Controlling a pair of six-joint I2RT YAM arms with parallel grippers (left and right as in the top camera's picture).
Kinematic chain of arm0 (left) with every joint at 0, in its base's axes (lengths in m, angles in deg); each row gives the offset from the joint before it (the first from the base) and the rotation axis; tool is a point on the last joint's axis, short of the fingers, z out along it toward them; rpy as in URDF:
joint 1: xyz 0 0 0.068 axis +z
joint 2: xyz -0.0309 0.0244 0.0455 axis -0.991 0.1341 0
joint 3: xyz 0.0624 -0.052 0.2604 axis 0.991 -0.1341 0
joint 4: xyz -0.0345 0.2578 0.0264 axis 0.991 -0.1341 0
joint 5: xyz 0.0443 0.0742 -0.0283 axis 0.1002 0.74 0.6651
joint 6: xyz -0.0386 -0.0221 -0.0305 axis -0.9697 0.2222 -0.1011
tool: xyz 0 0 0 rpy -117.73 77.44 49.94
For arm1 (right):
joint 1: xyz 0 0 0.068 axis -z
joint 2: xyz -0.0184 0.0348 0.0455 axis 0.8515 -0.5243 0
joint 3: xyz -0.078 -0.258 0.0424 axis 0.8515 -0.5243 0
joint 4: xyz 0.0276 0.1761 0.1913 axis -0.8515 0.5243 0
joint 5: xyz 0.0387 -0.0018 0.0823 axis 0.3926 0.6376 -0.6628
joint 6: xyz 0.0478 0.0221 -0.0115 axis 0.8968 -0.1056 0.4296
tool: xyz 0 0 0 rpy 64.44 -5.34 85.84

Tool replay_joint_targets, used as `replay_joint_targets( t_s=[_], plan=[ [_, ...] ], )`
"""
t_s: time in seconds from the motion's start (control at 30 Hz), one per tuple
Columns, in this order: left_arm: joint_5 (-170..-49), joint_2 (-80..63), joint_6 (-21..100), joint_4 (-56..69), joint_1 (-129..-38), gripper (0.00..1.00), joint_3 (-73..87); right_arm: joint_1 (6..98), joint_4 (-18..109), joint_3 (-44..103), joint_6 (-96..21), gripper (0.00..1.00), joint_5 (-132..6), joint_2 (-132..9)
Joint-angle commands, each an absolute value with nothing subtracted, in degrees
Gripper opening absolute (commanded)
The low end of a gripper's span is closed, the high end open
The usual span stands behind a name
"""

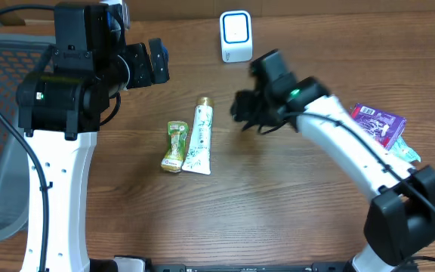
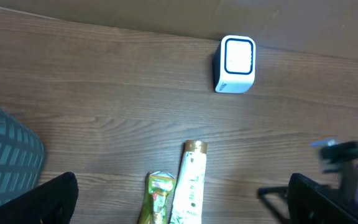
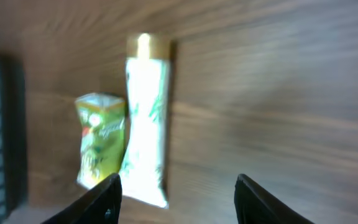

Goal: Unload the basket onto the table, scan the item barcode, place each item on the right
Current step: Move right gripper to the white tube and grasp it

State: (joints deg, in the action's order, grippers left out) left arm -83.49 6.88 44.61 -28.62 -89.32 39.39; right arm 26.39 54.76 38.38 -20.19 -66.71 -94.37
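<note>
— Starting nearest the arm bases: finding what?

— Finding a white tube (image 1: 198, 136) with a gold cap, lying flat, cap pointing toward the far edge. Lying against its flank on the left arm's side, or just beside it (too close to tell which): a green sachet (image 1: 174, 146). Lying well apart from the tube on the right arm's side: a purple packet (image 1: 377, 121).

— Gripping any of them?

— Gripping nothing. Hovering near the tube's cap end, on the right arm's side: the right gripper (image 1: 242, 112), jaws parted and empty, its wrist camera looking down on tube and sachet. Probably lining up a pick, with the tube looking the likelier item to scan.

— And the other one?

— Hanging farther off, beyond the tube's cap and toward the left arm's side: the left gripper (image 1: 151, 64), spread wide, clasping nothing. Likely keeping clear to avoid crowding the pick.

— Presenting the barcode where?

— To the white barcode scanner (image 1: 235, 35), standing well beyond the tube's cap at the far edge, blue-rimmed window facing up, presumably for showing an item from above.
</note>
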Motion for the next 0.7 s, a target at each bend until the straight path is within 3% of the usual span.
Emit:
replay_joint_targets(
  t_s=[0.0,0.27,0.47,0.67],
  plan=[
    [-83.12,7.16,45.48,-28.49,-89.43,1.0,39.78,22.37,50.32,36.02,-15.36,0.58,-66.19,-96.12],
    [-83.12,7.16,45.48,-28.49,-89.43,1.0,39.78,19.44,43.77,36.04,-13.87,0.57,-74.36,-106.35],
    [-83.12,7.16,45.51,-28.49,-89.43,1.0,39.78,19.38,42.19,36.04,-12.39,0.51,-76.77,-110.55],
    [-83.12,7.16,45.51,-28.49,-89.43,0.99,39.78,19.33,42.43,36.04,-12.39,0.29,-76.22,-110.7]
  ],
)
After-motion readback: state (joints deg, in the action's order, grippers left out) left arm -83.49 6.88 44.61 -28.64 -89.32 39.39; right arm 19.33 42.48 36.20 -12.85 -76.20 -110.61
